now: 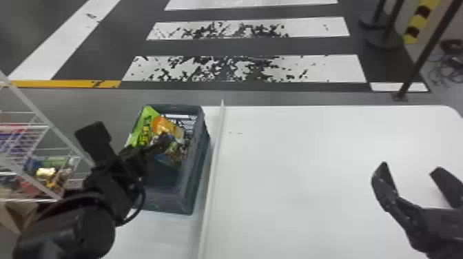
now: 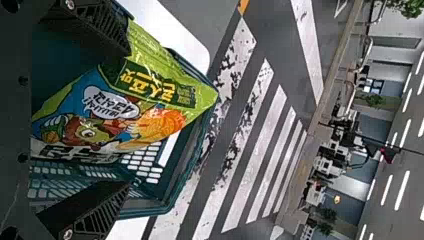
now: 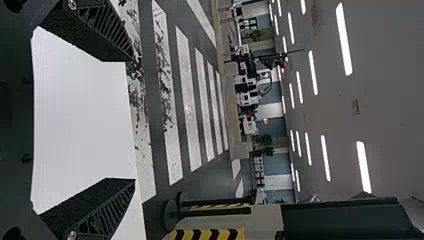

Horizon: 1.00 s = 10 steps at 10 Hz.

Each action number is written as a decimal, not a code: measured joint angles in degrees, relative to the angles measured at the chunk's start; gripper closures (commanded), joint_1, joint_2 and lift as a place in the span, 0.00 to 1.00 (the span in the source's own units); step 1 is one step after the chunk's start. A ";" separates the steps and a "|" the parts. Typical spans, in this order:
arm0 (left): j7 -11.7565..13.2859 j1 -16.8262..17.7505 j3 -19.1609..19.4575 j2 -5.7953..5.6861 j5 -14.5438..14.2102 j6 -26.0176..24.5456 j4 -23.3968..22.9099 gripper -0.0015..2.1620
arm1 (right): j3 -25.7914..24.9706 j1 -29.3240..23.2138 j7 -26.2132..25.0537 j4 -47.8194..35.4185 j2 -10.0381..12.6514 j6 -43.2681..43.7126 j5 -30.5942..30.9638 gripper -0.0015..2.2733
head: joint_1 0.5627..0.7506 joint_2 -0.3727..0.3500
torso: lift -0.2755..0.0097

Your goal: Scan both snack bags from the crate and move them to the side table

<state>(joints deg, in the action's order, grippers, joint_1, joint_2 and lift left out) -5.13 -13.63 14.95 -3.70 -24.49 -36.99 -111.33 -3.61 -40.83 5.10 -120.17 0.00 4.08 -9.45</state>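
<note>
Black and bulky, the left arm [image 1: 69, 227] is lying nearest at 8 o'clock, its left hand [image 1: 129, 136] spreading its fingers at the crate [image 1: 193, 172]. Inside, a green snack bag [image 1: 139, 132] is leaning, long axis running upward, pointed corner aiming toward 12 o'clock. Toward 3 o'clock, the right hand [image 1: 410, 168] is hovering, fingers spread, above the white surface [image 1: 310, 144].

One crate [image 1: 167, 199] near the far left corner of the white surface [image 1: 327, 155], at least one snack bag [image 1: 141, 128] inside, exact count unclear, one wire rack [image 1: 38, 127] beyond the left edge
</note>
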 measured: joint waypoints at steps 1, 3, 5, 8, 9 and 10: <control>-0.45 0.73 -0.74 0.23 0.55 0.09 1.04 0.03 | -0.01 -0.16 0.00 -0.06 0.00 0.00 -0.08 0.03 | 0.70 0.68 | 0.86; -2.99 1.90 -2.60 0.89 1.87 0.12 2.59 0.03 | -0.15 -0.42 0.00 -0.22 0.00 0.00 -0.29 0.03 | 0.70 0.66 | 0.86; -5.24 2.02 -3.71 1.38 2.27 -0.03 2.69 0.03 | -0.16 -0.48 0.00 -0.24 0.00 0.00 -0.38 0.03 | 0.70 0.65 | 0.86; -6.80 1.52 -3.30 1.14 1.59 -0.06 2.69 0.03 | -0.07 -0.41 0.00 -0.24 0.00 0.00 -0.40 0.02 | 0.70 0.67 | 0.86; -6.85 1.43 -2.60 1.04 0.71 -0.06 2.73 0.03 | -0.02 -0.40 0.00 -0.22 0.00 0.00 -0.40 0.02 | 0.70 0.68 | 0.86; -7.23 1.42 -2.00 1.11 -0.22 -0.02 3.04 0.03 | 0.00 -0.39 0.00 -0.20 0.00 0.00 -0.40 0.02 | 0.70 0.68 | 0.86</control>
<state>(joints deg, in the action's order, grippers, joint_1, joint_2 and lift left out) -12.36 -12.20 12.95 -2.60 -24.70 -37.01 -108.29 -3.61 -41.22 5.10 -120.37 0.00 4.08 -9.85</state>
